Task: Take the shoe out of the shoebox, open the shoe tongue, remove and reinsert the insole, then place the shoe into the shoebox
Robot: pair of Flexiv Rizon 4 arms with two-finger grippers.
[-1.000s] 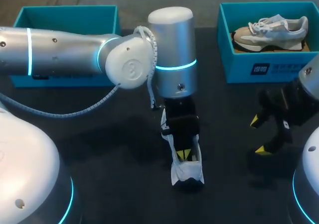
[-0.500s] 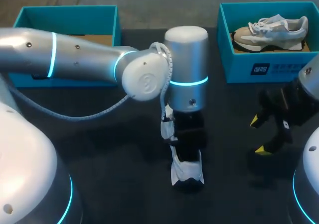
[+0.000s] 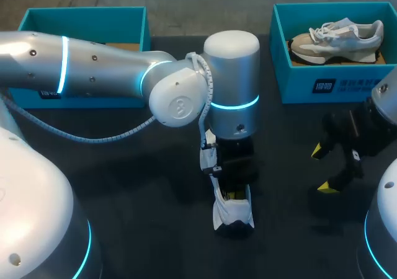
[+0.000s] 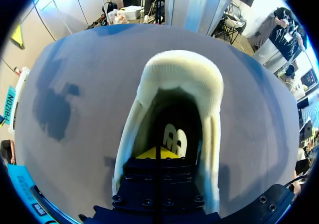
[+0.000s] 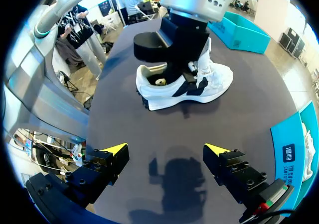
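Note:
A white sneaker (image 3: pixel 233 215) with a dark side logo stands on the black table near its middle, heel toward the camera. My left arm comes in from the left, and its gripper (image 3: pixel 231 196) is pushed down into the shoe's opening. In the left wrist view the yellow tips (image 4: pixel 157 153) are pressed together inside the padded collar (image 4: pixel 182 72), just above the insole (image 4: pixel 174 139) with its printed mark. I cannot tell whether anything thin is pinched. My right gripper (image 5: pixel 164 149) stands open to the right of the sneaker (image 5: pixel 184 87), well apart from it, with nothing between its fingers.
A teal shoebox (image 3: pixel 329 84) at the back right holds a second, grey and white shoe (image 3: pixel 338 38). Another teal shoebox (image 3: pixel 84 18) sits at the back left, partly behind my left arm. The right gripper (image 3: pixel 327 167) hovers by the right front of the table.
My left arm's wrist has shifted to the right, with its gripper staying inside the sneaker. The sneaker and my right arm have kept their places.

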